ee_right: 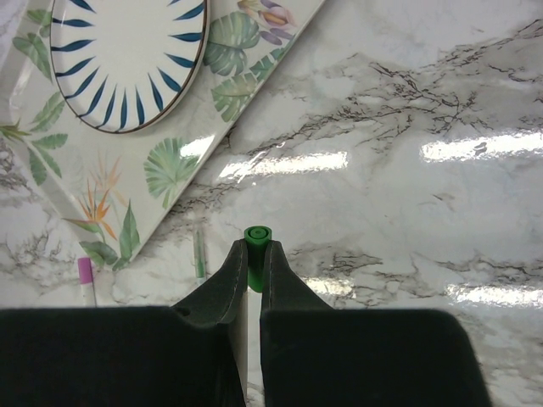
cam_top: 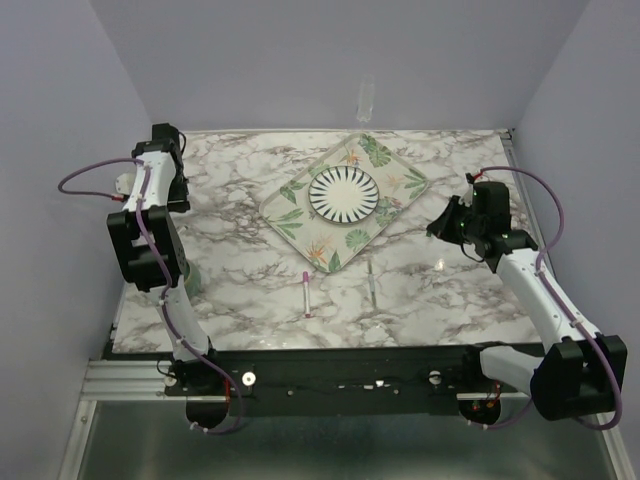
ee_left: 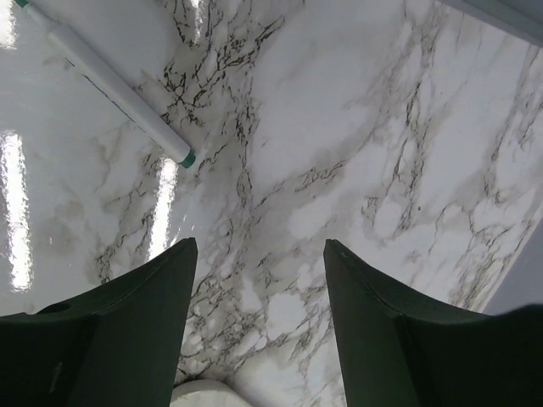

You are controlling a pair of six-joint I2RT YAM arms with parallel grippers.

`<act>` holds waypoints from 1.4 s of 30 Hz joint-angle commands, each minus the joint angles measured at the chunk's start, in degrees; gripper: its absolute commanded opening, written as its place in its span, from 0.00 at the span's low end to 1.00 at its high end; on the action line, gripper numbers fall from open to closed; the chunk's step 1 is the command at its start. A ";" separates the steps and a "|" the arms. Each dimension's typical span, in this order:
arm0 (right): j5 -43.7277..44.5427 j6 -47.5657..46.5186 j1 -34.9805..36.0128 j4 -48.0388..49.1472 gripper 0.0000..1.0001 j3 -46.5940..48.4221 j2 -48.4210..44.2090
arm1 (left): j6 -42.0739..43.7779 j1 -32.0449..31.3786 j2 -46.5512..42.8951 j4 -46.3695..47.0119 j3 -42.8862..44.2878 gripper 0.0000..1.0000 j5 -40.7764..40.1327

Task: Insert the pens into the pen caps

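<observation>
A green pen (ee_right: 257, 235) cap is gripped by the closed right gripper (ee_right: 254, 259), right of the leaf-patterned tray (ee_right: 174, 168). The left gripper (ee_left: 259, 248) is held open left of the tray, near a teal-tipped pen (ee_left: 119, 91).

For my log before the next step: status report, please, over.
Left gripper open, empty, white pen ahead. Right gripper shut on green pen cap. Tray with plate nearby, not blocking.
</observation>
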 commanded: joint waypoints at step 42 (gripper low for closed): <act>0.34 -1.17 0.13 -0.06 0.01 0.82 0.47 | -11.15 4.44 9.82 0.13 -7.01 0.05 4.60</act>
